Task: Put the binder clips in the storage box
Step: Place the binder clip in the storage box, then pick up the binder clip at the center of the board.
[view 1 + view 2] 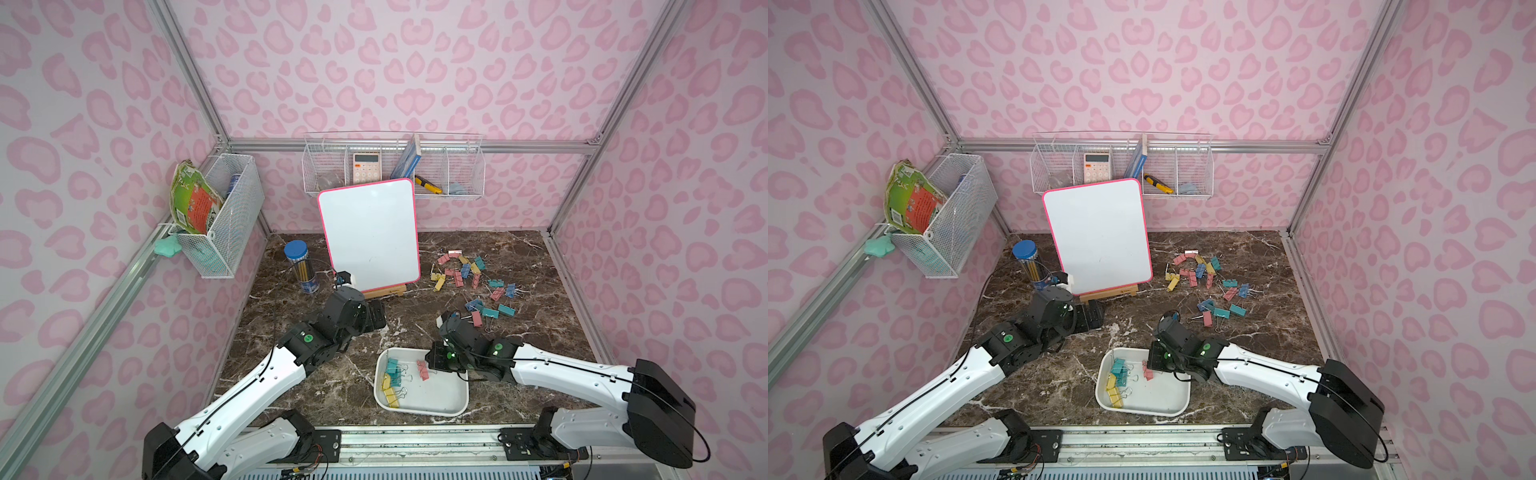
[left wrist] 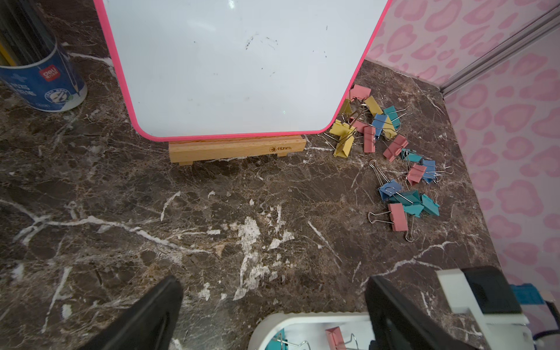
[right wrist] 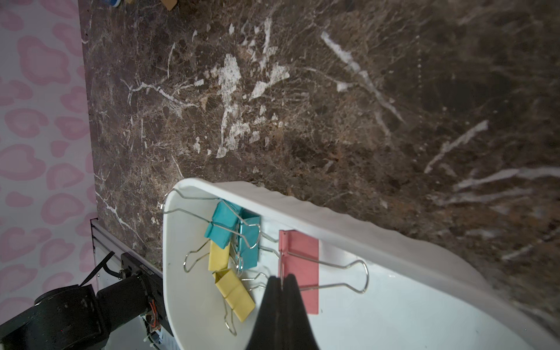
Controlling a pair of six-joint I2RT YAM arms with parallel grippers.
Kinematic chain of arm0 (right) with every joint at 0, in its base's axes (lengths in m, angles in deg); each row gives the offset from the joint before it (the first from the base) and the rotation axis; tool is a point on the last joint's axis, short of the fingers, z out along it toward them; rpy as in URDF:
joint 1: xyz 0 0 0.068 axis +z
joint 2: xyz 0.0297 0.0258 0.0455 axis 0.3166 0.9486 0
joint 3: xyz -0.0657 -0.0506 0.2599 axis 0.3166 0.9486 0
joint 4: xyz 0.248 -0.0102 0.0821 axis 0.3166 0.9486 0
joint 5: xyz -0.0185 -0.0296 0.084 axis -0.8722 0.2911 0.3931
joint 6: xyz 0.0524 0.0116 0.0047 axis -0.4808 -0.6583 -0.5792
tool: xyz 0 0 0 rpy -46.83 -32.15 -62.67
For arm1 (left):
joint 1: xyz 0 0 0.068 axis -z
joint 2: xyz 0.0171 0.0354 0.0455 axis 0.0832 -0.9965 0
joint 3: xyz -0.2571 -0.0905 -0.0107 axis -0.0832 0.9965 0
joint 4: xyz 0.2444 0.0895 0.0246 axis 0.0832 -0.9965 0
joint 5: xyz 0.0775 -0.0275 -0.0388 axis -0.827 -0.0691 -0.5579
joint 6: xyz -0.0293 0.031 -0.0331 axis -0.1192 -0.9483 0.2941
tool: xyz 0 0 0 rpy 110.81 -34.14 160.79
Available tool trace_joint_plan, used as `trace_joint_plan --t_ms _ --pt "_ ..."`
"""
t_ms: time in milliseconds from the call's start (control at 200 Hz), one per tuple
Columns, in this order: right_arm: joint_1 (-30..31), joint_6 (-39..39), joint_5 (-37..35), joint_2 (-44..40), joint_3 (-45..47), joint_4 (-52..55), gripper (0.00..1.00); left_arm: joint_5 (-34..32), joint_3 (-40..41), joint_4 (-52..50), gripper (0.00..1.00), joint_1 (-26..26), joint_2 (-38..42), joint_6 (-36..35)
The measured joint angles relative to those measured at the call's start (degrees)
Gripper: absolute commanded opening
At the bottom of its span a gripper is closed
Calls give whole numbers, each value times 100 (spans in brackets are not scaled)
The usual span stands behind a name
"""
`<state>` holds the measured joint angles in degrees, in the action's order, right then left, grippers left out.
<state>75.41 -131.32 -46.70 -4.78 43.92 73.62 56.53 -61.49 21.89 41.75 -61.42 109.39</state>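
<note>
**Top views and wrist views: a sorting scene, mid-task**

Both top views show a dark brown marbled tabletop (image 1: 540, 332) with a pink-framed whiteboard (image 1: 370, 232) propped on a wooden stand at the back. Near the front edge sits the shallow white plastic storage box (image 1: 440, 399). The left hand (image 1: 376, 316) hovers before the whiteboard, spread wide and holding nothing. The right hand (image 3: 281, 280), over the box, is pinched tight on the wire handle of a pink binder clip (image 3: 303, 272). Teal and yellow binder clips (image 1: 390, 381) lie in the box at the end nearer the left arm. Loose pastel binder clips (image 1: 465, 271) lie scattered right of the whiteboard.
</note>
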Motion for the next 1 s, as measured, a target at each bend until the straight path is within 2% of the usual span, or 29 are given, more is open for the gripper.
trace_joint_plan --t_ms 215,255,335,400,490,605,695,800,915,1000 --pt "-44 197 85 413 -146 -249 2 0 0 -2 99 0 20 0" --pt "-46 210 87 483 -201 -269 8 0 2 -2 99 0 26 0" --pt "-37 275 107 531 -293 -295 25 0 7 -2 99 0 28 0" --pt "0 348 76 431 -321 -313 33 0 9 -2 99 0 28 0" --pt "24 455 -70 63 -330 -323 39 2 9 -2 99 0 24 0" --pt "-181 669 -579 -564 -356 -326 41 4 9 0 99 0 11 0" --pt "-780 953 -1025 -1036 -356 -306 42 7 9 2 99 0 11 -4" --pt "-2087 1346 -1309 -1220 -358 -219 42 7 9 2 99 0 13 -39" --pt "-3340 1856 -1342 -632 -660 181 44 9 9 2 99 0 15 -46" --pt "-3716 2188 -1228 15 -1051 442 57 37 9 2 99 0 15 -63"
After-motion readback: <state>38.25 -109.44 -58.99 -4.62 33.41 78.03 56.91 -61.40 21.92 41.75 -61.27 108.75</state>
